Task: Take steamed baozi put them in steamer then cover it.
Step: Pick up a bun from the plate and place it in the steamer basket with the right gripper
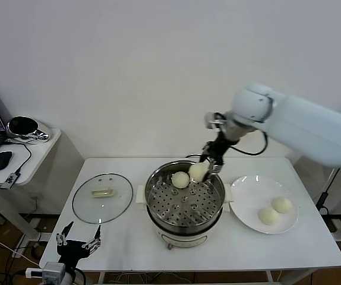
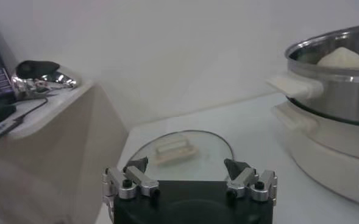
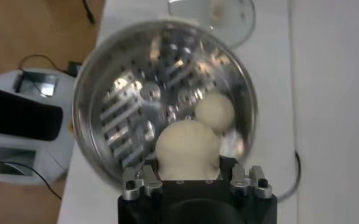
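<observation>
From my station I see the right gripper up over the far rim of the steamer, its fingers closed on one bun held just above the perforated tray. The right wrist view confirms it: that bun sits gripped between the fingers, with the pot's tray below. A second bun already lies on the tray at the back of the pot, just beside the held one; I cannot tell whether the two touch. Two more buns rest side by side on the white plate, which stands just to the right of the steamer on the white table. The glass lid lies flat on the table to the left of the steamer, knob up, apart from the pot. The left gripper hangs low at the near-left edge of the table, fingers spread wide and holding nothing; its wrist view looks across the lid toward the steamer's side handle. A side desk with a mouse stands further left.
</observation>
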